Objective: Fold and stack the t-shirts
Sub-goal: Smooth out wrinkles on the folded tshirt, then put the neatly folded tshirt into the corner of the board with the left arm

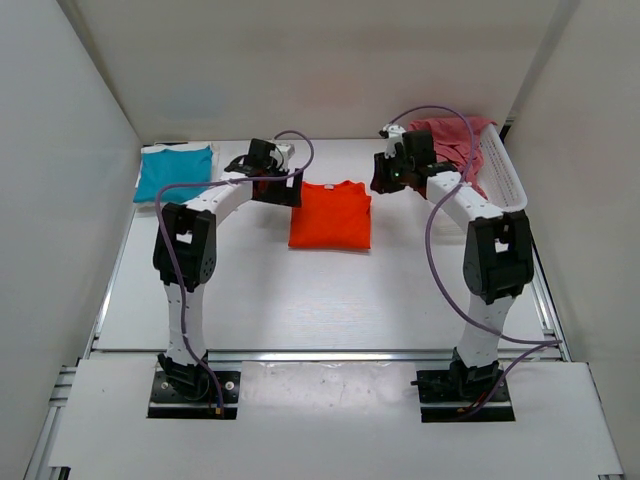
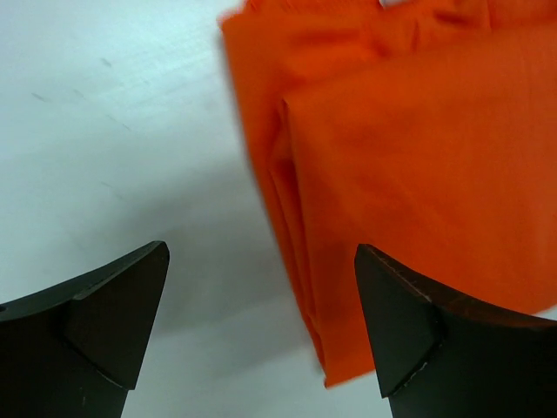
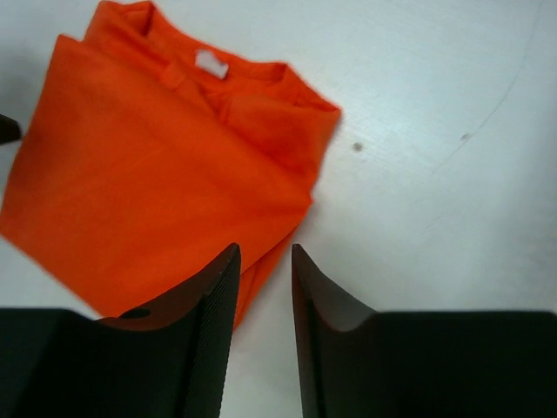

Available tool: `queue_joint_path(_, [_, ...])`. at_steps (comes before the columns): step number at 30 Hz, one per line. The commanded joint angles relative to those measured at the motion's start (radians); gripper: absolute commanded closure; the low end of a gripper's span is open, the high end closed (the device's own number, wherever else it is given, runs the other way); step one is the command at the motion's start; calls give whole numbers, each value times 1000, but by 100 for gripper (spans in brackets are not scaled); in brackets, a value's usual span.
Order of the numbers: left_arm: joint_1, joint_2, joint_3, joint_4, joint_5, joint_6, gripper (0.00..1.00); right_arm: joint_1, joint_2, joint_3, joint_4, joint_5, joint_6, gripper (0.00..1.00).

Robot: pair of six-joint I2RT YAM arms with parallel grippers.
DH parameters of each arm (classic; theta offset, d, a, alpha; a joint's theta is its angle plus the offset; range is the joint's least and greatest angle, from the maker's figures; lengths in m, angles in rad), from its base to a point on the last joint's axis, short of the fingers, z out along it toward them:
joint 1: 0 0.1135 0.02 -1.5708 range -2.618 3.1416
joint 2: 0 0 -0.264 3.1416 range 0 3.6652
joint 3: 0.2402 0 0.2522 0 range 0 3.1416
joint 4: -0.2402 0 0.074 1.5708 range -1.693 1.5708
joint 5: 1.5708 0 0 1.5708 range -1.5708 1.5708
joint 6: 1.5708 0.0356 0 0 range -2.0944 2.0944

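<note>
Shirt (image 2: 418, 157) edge under spread left tool (image 2: 261, 252)

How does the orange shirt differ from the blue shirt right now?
Orange shirt lies in the middle of the table; blue shirt sits at its far left corner. Orange shirt has the left gripper and right gripper open beside its far corners; blue shirt has neither beside it. Both are folded flat, ungripped.

right gripper (image 3: 265, 254): jaws standing narrowly apart, gripping nothing | orange t-shirt (image 3: 165, 200): lying folded on white table (image 3: 435, 174) | white label (image 3: 211, 63): showing inside collar, facing up
</note>
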Motion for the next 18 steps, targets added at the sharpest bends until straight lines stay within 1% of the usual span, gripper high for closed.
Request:
queue_joint_path(1, [-25,-82,-74,-20,159,-21,1,-4,-53,-91,-25,-101,72,64])
queue_joint_path(3, [-31,-71,-108,-19,188,-41,1,5,-45,-116,-23,-136,90,61])
queue_joint_path(5, [-36,-59,-125,-14,188,-63,1,7,-29,-116,-7,-157,113,61])
queue_joint_path(9, [-34,-33,-136,-5,153,-95,1,13,37,-68,-13,-154,132,61])
queue_joint_path(12, [-26,-16,-139,-2,151,-104,1,4,60,-54,-11,-138,156,60])
queue_joint_path(14, [-29,4,-134,1,173,-116,2,6,82,-57,-20,-127,155,60])
queue_joint_path(18, [-29,42,-153,26,281,-150,2,-5,96,-70,-30,-108,176,59])
